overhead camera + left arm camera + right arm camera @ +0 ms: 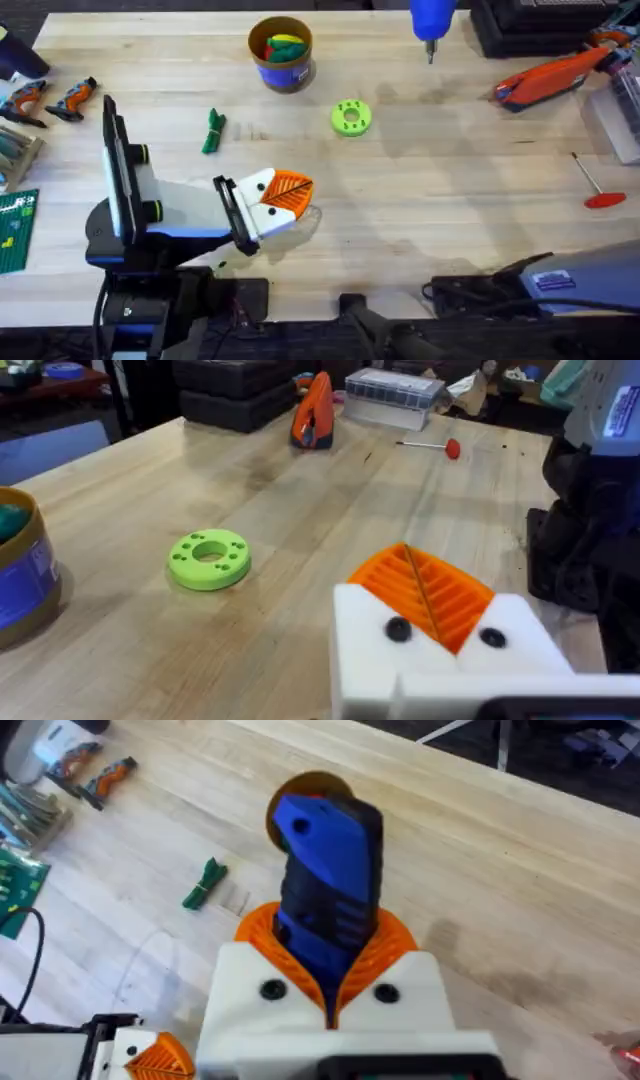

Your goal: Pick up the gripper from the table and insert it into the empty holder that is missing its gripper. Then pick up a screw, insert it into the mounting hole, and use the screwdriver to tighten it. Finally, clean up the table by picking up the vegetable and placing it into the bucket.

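My right gripper (330, 948) is shut on the blue screwdriver (330, 850), orange ribbed pads on both sides of its body. In the overhead view the screwdriver (432, 18) hangs at the far edge, metal tip down. My left gripper (298, 195) rests low near the table's front left, its orange pads pressed together and shut on nothing (420, 580). Both of its white blocks (440, 660) carry orange pads and a black screw head. I cannot tell which block is the holder. The dark green vegetable (213, 131) lies on the table, left of centre. The brown bucket (281, 55) stands at the far middle.
A lime-green disc (350, 117) lies right of the vegetable. A red-handled rod (598, 185) and an orange tool (550, 80) are at the right. Small orange-black tools (50, 100) and a green board (15, 230) sit at the left edge. The bucket holds yellow, red and green pieces.
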`<state>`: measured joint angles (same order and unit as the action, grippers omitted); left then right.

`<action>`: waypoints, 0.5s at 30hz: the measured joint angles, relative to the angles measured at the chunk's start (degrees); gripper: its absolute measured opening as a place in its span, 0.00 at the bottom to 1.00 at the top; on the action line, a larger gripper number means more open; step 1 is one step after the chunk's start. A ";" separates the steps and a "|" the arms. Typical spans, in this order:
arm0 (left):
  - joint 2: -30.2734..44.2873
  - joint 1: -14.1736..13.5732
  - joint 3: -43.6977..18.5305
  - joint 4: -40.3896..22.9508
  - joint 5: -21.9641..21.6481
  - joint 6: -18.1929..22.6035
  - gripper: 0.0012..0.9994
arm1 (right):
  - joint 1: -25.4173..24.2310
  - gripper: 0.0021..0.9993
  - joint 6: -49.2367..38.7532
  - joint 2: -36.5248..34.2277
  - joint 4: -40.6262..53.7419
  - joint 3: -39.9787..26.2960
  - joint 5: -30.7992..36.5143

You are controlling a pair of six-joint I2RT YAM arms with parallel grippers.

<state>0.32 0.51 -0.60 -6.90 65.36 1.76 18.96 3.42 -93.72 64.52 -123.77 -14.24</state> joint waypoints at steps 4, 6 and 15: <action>-0.02 0.00 0.00 0.00 0.00 0.00 0.00 | 0.00 0.02 -0.09 3.23 -3.10 4.71 -0.02; -0.02 0.00 0.00 0.00 0.00 0.00 0.00 | 0.00 0.02 -0.21 5.91 -6.27 9.22 0.00; 0.00 0.00 0.00 0.00 0.00 0.00 0.00 | 0.00 0.02 6.39 25.98 -39.40 44.68 -0.10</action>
<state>0.32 0.51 -0.60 -6.90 65.36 1.75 18.96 9.81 -67.74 25.12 -79.09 -14.34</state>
